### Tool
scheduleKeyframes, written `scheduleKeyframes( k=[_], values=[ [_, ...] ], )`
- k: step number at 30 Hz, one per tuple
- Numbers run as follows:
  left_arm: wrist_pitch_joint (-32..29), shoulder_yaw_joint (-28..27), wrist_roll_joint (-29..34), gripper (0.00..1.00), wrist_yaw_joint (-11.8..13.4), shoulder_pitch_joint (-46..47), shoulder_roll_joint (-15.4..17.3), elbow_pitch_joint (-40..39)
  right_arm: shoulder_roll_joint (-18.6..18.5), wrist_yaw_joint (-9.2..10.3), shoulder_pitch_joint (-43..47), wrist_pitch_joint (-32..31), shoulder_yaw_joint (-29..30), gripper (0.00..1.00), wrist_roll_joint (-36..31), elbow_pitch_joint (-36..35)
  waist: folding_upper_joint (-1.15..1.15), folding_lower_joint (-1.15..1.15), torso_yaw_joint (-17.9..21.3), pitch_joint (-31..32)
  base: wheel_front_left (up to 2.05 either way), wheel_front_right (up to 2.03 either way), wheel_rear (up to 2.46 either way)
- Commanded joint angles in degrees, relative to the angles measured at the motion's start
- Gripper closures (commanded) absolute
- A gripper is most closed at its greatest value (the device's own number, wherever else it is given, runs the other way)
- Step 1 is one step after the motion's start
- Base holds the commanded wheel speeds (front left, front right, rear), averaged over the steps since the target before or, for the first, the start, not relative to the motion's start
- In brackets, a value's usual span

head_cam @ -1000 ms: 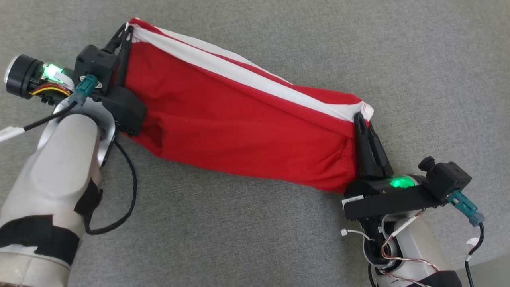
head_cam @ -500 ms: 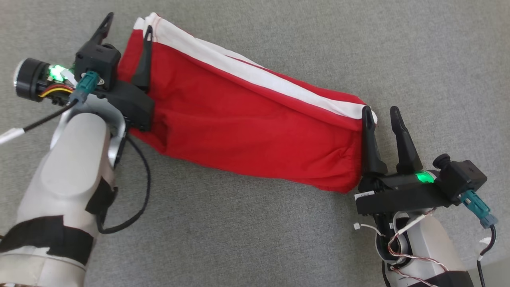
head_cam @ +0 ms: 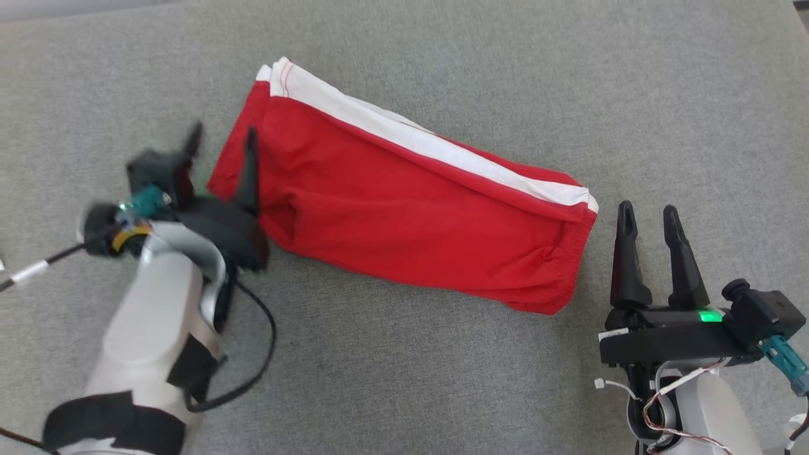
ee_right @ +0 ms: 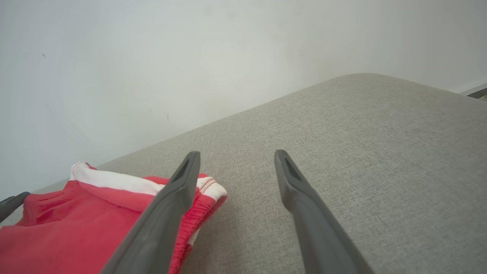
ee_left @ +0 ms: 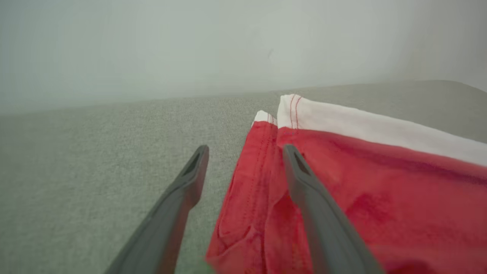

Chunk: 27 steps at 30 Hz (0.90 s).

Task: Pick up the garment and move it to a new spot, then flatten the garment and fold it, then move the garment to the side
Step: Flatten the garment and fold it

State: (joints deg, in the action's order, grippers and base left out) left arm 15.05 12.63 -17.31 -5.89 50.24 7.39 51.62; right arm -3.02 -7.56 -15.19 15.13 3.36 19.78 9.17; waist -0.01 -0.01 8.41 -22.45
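A red garment (head_cam: 404,202) with a white band along its far long edge lies flat on the grey fabric surface (head_cam: 442,379), running on a slant from the upper left down to the lower right in the head view. Its gathered, elastic end points toward the robot's right, and its open hem end points toward the left. The left gripper (head_cam: 221,142) is at the hem end with its two dark fingers spread wide. It looks smeared in the head view. In the left wrist view one finger crosses above the red cloth and the other stands over bare grey fabric, with the hem edge lying between them. I cannot tell whether either finger touches the cloth. The right gripper (head_cam: 648,212) sits just beside the elastic end, apart from it, its fingers likewise spread and pointing away from the robot, with plain grey surface showing between them. From the right wrist view the white-banded corner of the garment peeks out behind one finger, and a pale wall (ee_right: 152,57) rises beyond the surface.
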Motion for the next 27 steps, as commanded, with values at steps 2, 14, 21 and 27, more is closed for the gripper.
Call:
scheduleKeyframes(
  k=[2, 14, 21, 27],
  values=[
    [-0.1, 0.3, -1.8, 0.0, -0.8, -0.4, -1.1, 3.0, 0.2, 0.15, 0.9, 0.0, 0.4, 0.0, -0.3, 0.2, 0.01, 0.01, -0.2, 0.8, 0.0, 0.0, 0.0],
    [0.1, 4.7, -0.2, 0.0, -0.4, 1.2, -0.3, 11.8, 0.2, 0.15, 1.2, 0.0, -0.2, 0.0, -0.2, 1.0, 0.01, 0.01, 0.4, 1.9, 0.0, 0.0, 0.0],
    [0.2, 5.7, 0.5, 1.0, 0.3, 0.5, -0.4, 12.9, 0.2, 0.15, 2.3, 0.0, -0.6, 0.0, -0.2, 1.1, 0.01, 0.01, 0.4, 3.0, 0.0, 0.0, 0.0],
    [0.2, 6.2, 0.2, 1.0, -0.4, -0.2, -0.3, 14.7, 0.2, 0.15, 2.8, 0.0, -1.6, 0.0, 0.4, 1.5, 0.01, 0.01, 0.2, 3.7, 0.0, 0.0, 0.0]
  ],
)
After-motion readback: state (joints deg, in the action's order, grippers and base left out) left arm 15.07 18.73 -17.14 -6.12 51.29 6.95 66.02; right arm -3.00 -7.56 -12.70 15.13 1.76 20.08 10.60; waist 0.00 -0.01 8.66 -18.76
